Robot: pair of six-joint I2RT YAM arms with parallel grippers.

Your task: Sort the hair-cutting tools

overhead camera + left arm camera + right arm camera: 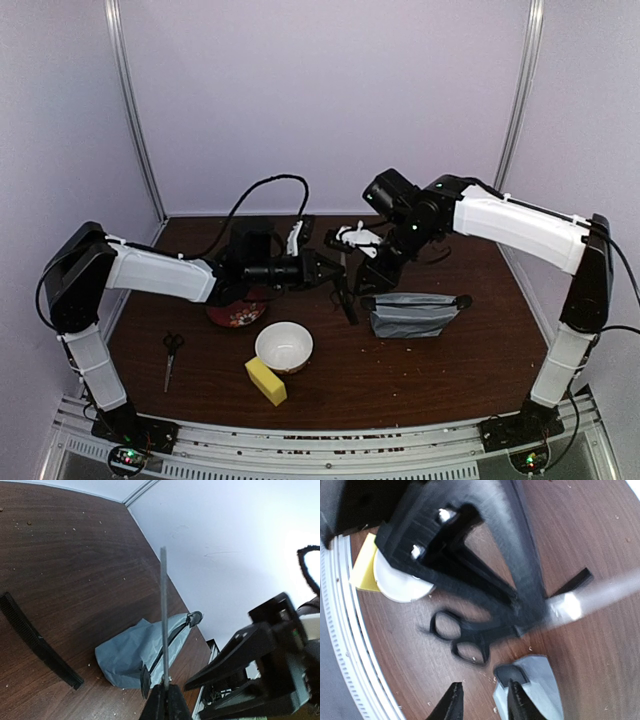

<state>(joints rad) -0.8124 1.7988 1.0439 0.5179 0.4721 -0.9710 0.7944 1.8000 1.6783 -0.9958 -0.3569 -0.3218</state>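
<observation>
My left gripper (165, 692) is shut on the steel blade of a pair of black-handled scissors (163, 620), held in the air over the table's middle. From the right wrist, the scissors' handles (462, 639) hang free just beyond my right gripper (485, 705). That gripper is open, with nothing between its fingers. In the top view the two grippers meet, the left gripper (338, 278) beside the right gripper (368, 278). A slim black comb (37, 640) lies on the table below them. A second pair of scissors (172, 353) lies at the front left.
A grey zip pouch (412, 314) lies right of centre, under the right gripper. A white bowl (284, 346) and a yellow sponge (266, 381) sit at the front middle. A red patterned plate (238, 314) lies under the left forearm. A black box (250, 240) with a cable is part of my left arm.
</observation>
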